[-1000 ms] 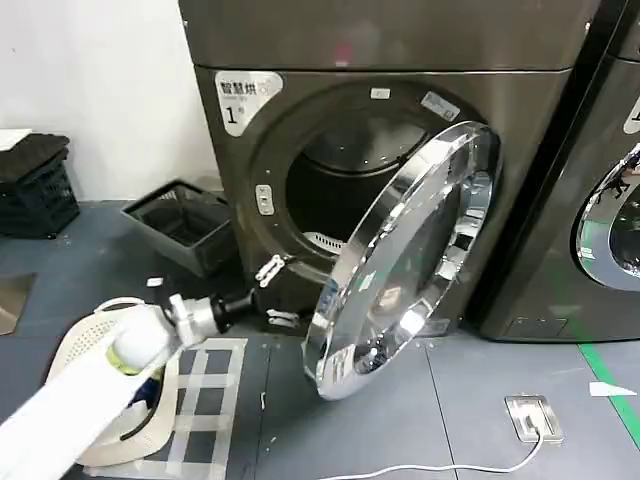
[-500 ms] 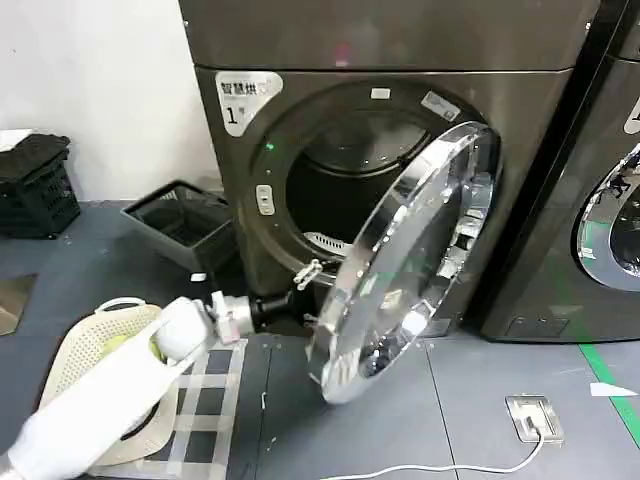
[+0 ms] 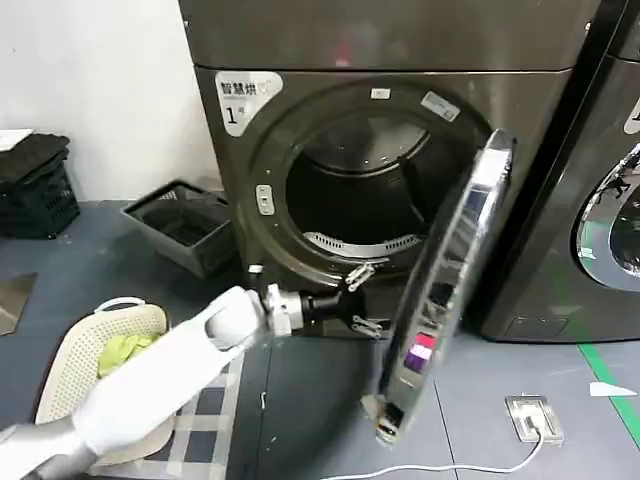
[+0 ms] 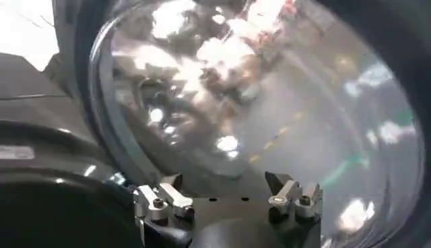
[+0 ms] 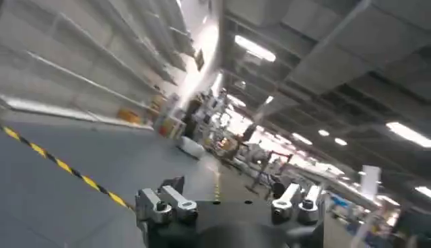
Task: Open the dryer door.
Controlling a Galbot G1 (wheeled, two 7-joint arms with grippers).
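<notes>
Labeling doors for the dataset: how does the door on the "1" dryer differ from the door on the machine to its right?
The dryer door is swung wide, seen nearly edge-on, drum exposed; the neighbouring door sits shut, flush with its front. The dryer door shows whole; the neighbouring door is cut off by the picture's edge. The left gripper reaches in beside the dryer door; nothing is near the other. Both are round with chrome rings.

The chrome-ringed, dark-glass dryer door [image 3: 445,290] stands swung wide open, nearly edge-on, hinged at the drum opening's right.

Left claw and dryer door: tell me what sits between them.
Nothing: in the head view the open left claw reaches toward the dryer door across a bare gap.
</notes>
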